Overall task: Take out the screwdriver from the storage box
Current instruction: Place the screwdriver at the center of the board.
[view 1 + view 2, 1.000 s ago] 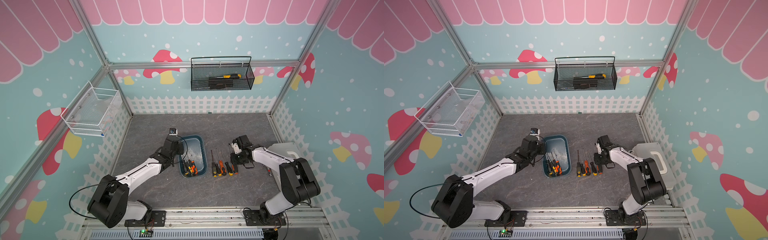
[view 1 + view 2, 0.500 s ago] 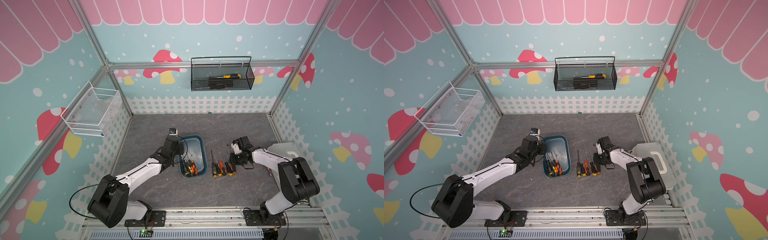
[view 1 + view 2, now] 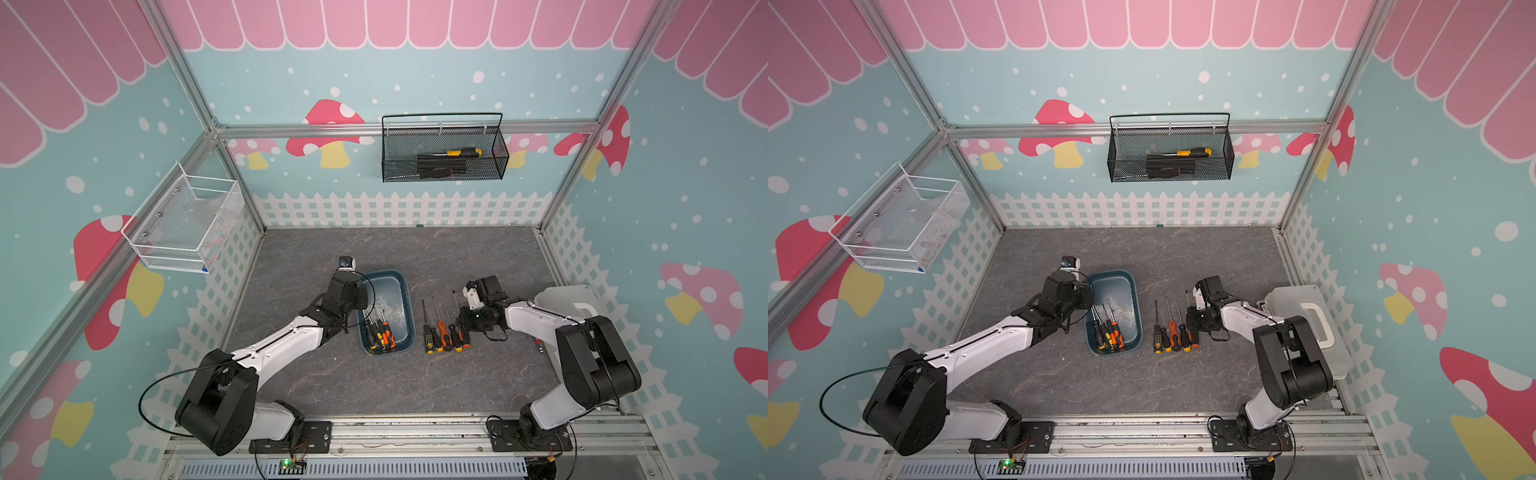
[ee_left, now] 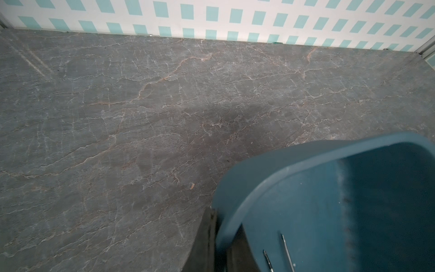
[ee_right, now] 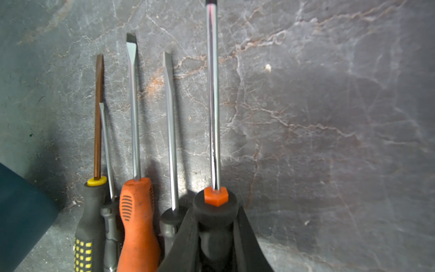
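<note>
Observer: Since a second earlier, only the right arm [image 3: 536, 320] was seen to have shifted: the screwdriver [image 5: 213, 131] clamped in the right end effector [image 5: 214, 226] had been brought closer against the row of screwdrivers [image 3: 442, 328] on the counter [image 3: 374, 386].

Checker: What was judged to be the step in hand?

Observer: Setting-down was judged to be in hand. The screwdriver was already out of the storage box [image 3: 395, 291], at the end of the row farthest from it, just beside a black-handled neighbour [image 5: 170, 141]. Whether its handle was touching the counter could not be told.

Checker: How should it have been done well?

Observer: The shaft should have been kept parallel to the others and the handle lowered until it was fully borne. Only then should the fingers [image 5: 186, 235] have been parted, and drawn back along the handle's line so that the neighbour was not nudged. The left end effector [image 4: 220, 240] was closed on the rim of the storage box, and that hold was best kept so the box could not slide.

Checker: How was the thing described?

Observer: A long bright steel shaft, an orange hexagonal collar and a rounded black handle were noted. The box was seen as shallow, dark teal-blue and round-cornered, with several screwdrivers [image 3: 380, 334] left inside at the end nearer the robot.
</note>
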